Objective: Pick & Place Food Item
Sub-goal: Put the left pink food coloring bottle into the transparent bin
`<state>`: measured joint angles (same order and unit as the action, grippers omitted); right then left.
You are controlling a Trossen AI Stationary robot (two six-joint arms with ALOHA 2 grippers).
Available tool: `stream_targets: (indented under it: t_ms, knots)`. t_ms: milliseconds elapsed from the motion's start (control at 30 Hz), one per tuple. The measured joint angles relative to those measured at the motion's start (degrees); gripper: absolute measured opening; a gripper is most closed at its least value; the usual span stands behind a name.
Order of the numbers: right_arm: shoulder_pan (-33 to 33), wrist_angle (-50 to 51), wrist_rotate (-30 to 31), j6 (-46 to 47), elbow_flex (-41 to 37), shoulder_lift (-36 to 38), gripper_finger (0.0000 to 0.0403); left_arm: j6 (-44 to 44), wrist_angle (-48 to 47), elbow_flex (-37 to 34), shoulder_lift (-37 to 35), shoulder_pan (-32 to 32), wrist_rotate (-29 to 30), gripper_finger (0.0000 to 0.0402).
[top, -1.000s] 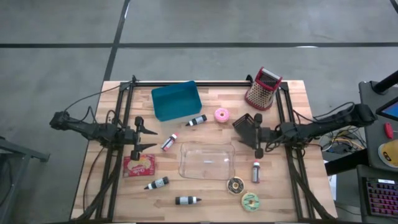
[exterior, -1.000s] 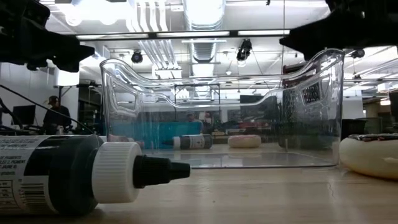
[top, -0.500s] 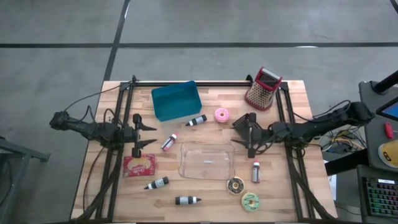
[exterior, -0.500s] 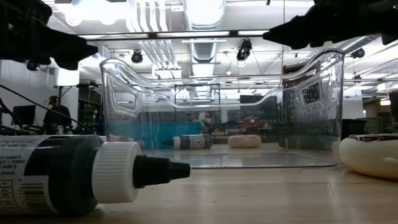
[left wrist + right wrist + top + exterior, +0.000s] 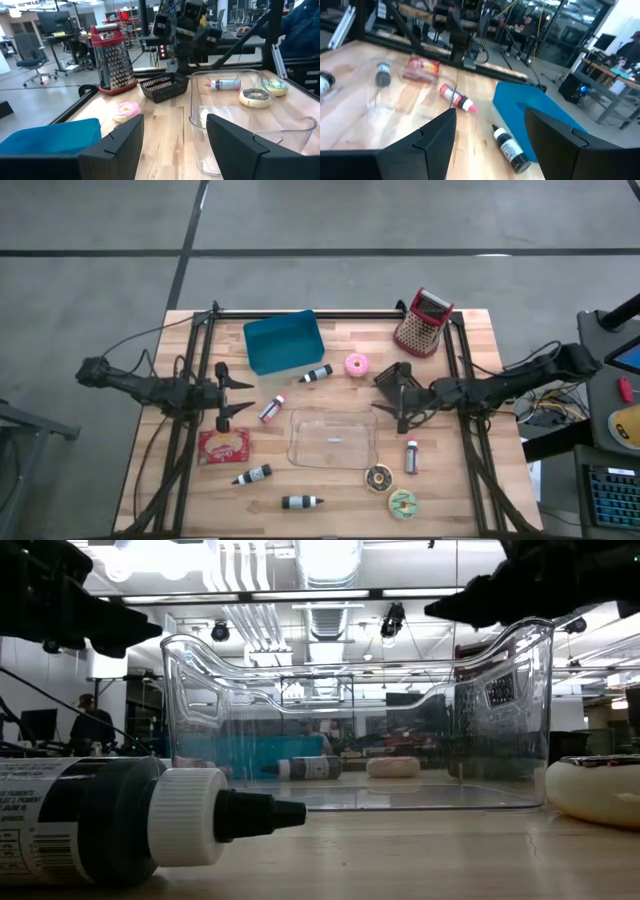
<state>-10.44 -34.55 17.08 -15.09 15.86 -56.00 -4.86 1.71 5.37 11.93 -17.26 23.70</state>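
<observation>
the left gripper (image 5: pixel 232 395) hovers with fingers spread and empty, left of the clear container (image 5: pixel 333 439). the right gripper (image 5: pixel 397 393) hangs parted and empty over the container's far right corner. the pink donut (image 5: pixel 357 364) lies on the table (image 5: pixel 470 330), just beyond the container.

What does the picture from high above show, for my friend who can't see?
Two dark robot arms reach over a wooden table, the left pincer and right pincer open either side of a clear tub. Doughnuts, bottles, a blue bin and a grater lie around.
</observation>
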Motion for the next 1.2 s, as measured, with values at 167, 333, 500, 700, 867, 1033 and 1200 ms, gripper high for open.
stream_targets:
  t_ms: [167,333,500,700,867,1033,1200]
  knots:
    - [0.0,5.82,-0.26,0.17,-1.4,7.74,0.0232,-0.07,0.0,0.58,2.22,0.0,-0.06,0.022]
    - [0.0,11.07,-0.39,3.03,-3.07,15.75,0.0232,-0.29,0.0,0.6,2.53,0.0,-0.06,0.022]
    - [0.0,11.86,-0.39,4.8,-6.87,20.23,0.0232,0.02,0.0,0.6,2.51,0.0,-0.04,0.022]
    - [0.0,11.83,1.16,6.28,-9.57,22.76,0.0232,0.75,0.0,0.6,2.49,0.45,-0.01,0.022]
    - [-0.03,14.13,1.84,8.74,-9.88,22.97,0.0232,1.72,-0.03,0.28,2.49,1.19,0.11,0.022]
    - [-0.07,14.68,2.62,9.46,-9.91,22.96,0.0232,1.95,-0.02,0.13,3.03,2.31,0.09,0.022]
    - [-0.07,14.7,2.6,9.73,-9.91,22.98,0.0232,2.14,-0.02,0.08,3.9,2.58,0.09,0.022]
